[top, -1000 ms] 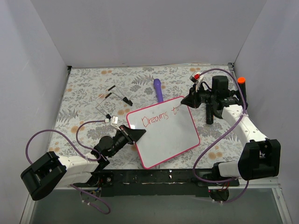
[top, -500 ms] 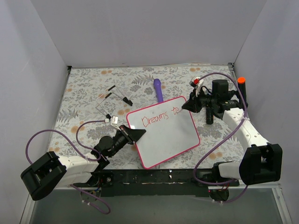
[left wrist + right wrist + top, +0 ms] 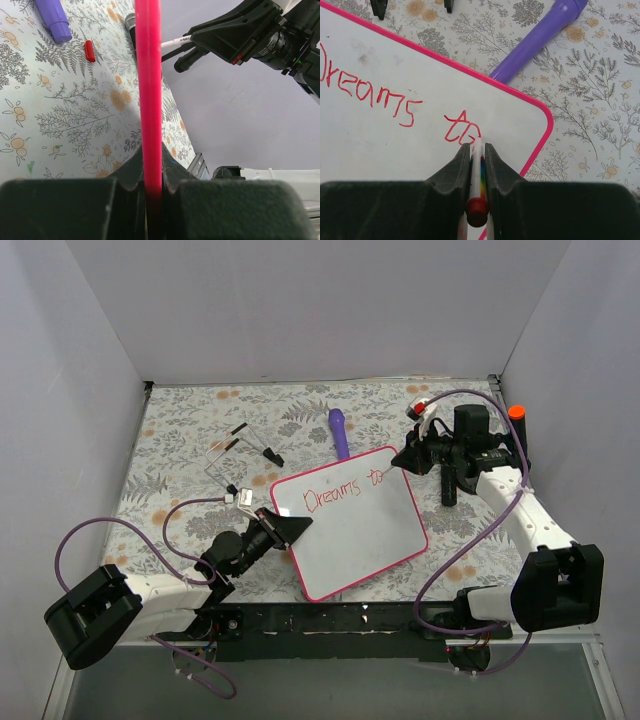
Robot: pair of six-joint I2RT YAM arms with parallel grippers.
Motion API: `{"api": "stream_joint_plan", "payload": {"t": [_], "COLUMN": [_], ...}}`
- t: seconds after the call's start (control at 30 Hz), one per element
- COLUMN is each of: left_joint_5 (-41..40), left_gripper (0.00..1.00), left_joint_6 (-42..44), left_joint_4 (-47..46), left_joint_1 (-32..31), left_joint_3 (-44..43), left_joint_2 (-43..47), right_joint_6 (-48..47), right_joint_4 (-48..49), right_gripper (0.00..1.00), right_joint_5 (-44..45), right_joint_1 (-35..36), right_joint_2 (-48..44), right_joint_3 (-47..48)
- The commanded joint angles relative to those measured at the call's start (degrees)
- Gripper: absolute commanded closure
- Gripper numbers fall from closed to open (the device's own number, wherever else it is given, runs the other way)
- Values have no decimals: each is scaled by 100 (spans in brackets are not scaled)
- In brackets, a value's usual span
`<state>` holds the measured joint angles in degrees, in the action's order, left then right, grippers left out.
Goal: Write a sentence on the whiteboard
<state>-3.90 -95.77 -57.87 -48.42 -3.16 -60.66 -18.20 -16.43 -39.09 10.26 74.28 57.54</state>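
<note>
Meanwhile, the right gripper (image 3: 477,146) pinched a slim white marker (image 3: 478,167) between fingers drawn narrow around its barrel. The tip was pressed to the whiteboard (image 3: 385,150) straight ahead of the fingertips, at the tail of the "o" in "to". The sentence (image 3: 375,97), hand-lettered in red, read "Dreams to" and ran from the gripper's left to just in front of it. A purple microphone (image 3: 540,40) lay on the floral tablecloth (image 3: 600,100) beyond the board, ahead and to the right of the gripper. On the board's opposite side, the left gripper (image 3: 149,175) was clamped edge-on over the pink rim, apparently steadying it.

The writing looked well short of finished. The board's rounded corner sat just right of the tip, so little room was left on that line. The bare white lay to the gripper's left and back toward its wrist, beneath the first words. The marker's long axis ran in line with the fingers, pointing away from the wrist. The right arm, already at the lettering, seemed the one to carry the next word down and leftward.
</note>
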Motion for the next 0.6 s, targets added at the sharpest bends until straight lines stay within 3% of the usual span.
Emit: {"api": "stream_joint_plan", "payload": {"t": [0.0, 0.57], "left_joint_5": [74, 65], "left_gripper": [100, 100], "left_joint_6": [-39, -39], "left_joint_4": [-902, -937], "left_joint_1": [17, 26], "left_joint_3": [-185, -150], "left_joint_2": [169, 195], "right_joint_6": [0, -272], "right_joint_4": [192, -185], "right_gripper": [99, 99], "right_joint_5": [42, 42], "right_joint_1": [20, 20], "right_joint_2": [130, -353], "right_joint_3": [337, -269]}}
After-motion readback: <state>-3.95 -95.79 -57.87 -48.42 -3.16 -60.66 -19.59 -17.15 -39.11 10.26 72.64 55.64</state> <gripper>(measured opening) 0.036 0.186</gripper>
